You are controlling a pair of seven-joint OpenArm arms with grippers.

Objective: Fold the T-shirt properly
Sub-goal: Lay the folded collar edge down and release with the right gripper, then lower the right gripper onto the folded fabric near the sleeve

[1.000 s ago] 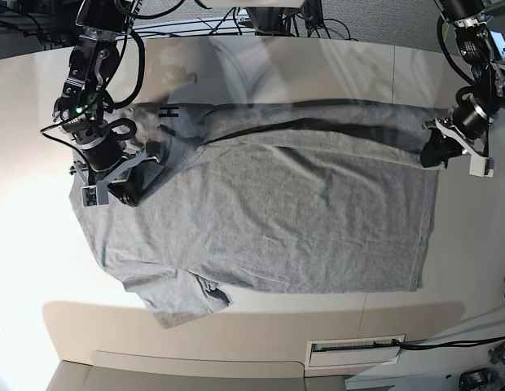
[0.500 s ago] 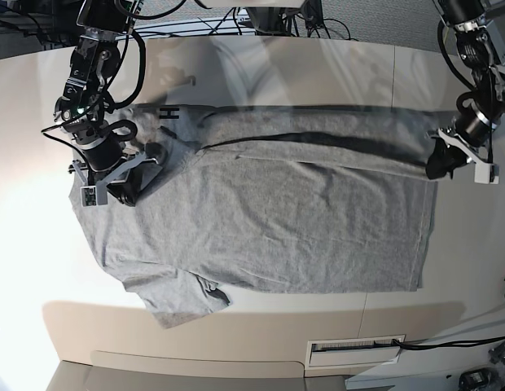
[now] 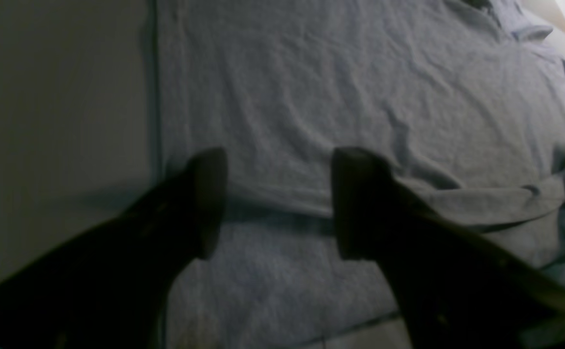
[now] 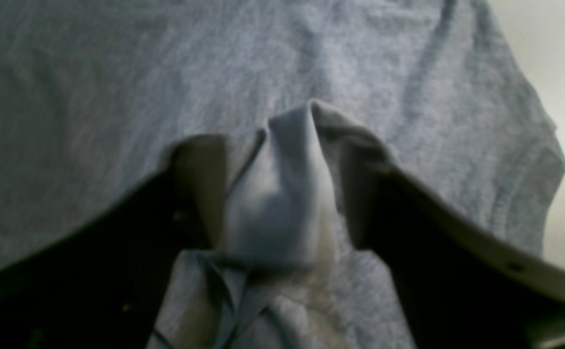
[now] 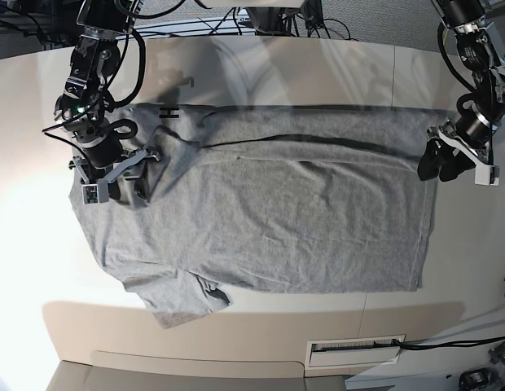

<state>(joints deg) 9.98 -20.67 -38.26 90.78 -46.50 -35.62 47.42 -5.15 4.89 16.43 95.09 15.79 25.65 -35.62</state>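
The heather-grey T-shirt (image 5: 277,220) lies spread across the pale table, its far edge folded over toward the middle, with a bit of black lettering (image 5: 167,112) showing near the collar. My left gripper (image 5: 440,167) stands open over the hem corner at the view's right. In the left wrist view its fingers (image 3: 209,203) straddle flat fabric (image 3: 311,97) and hold nothing. My right gripper (image 5: 137,175) is at the shoulder end. In the right wrist view, the right gripper (image 4: 282,194) is open, with a peaked bunch of shirt fabric (image 4: 282,203) standing loose between the spread jaws.
A sleeve (image 5: 183,301) sticks out toward the table's front edge. A white slotted plate (image 5: 354,350) sits at the front right. Cables and arm bases crowd the back edge (image 5: 261,16). Bare tabletop (image 5: 472,269) borders the hem.
Both grippers have gone from shut to open and let go of the fabric. The left gripper kept its height over the hem corner, and the folded far edge has settled onto the shirt.
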